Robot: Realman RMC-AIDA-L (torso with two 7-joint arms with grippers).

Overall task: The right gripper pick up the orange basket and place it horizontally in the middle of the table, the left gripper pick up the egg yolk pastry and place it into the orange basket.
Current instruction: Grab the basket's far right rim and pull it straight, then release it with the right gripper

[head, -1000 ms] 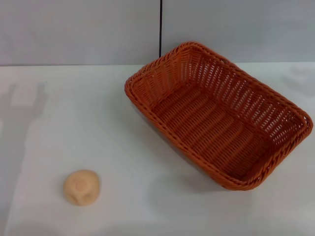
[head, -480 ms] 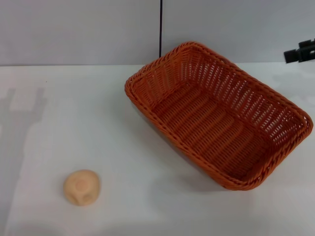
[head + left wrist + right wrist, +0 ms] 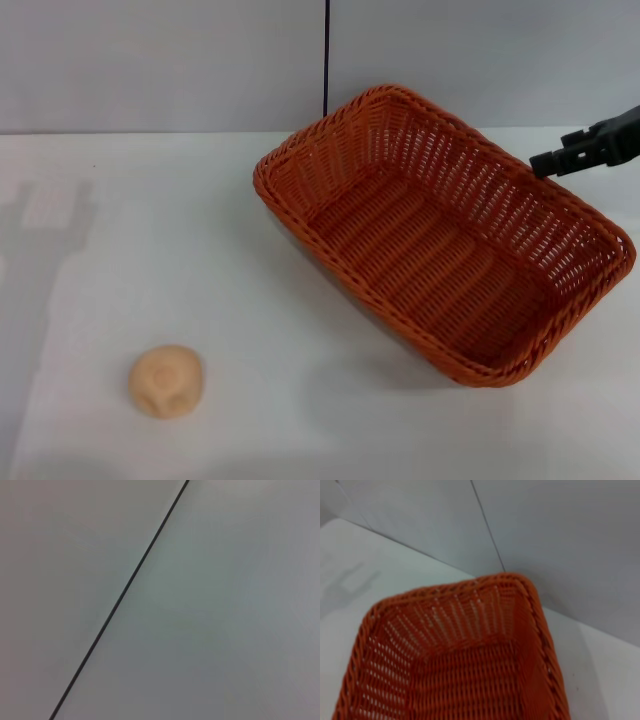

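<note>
The orange basket (image 3: 440, 240) lies at an angle on the white table (image 3: 150, 220), right of the middle, empty. My right gripper (image 3: 552, 159) reaches in from the right edge, hovering just above and beside the basket's far right rim, apart from it. The right wrist view looks down into the orange basket (image 3: 460, 630) from above its rim. The egg yolk pastry (image 3: 166, 380), a small tan ball, rests alone near the front left of the table. My left gripper is out of view; its wrist view shows only the grey wall.
A grey wall (image 3: 160, 60) with a dark vertical seam (image 3: 326, 55) stands behind the table's far edge. An arm's shadow (image 3: 45, 215) falls on the table's left side. Bare tabletop lies between the pastry and the basket.
The right gripper has come in from the right edge and moved left and down toward the basket's far right rim. Basket and pastry have not moved.
</note>
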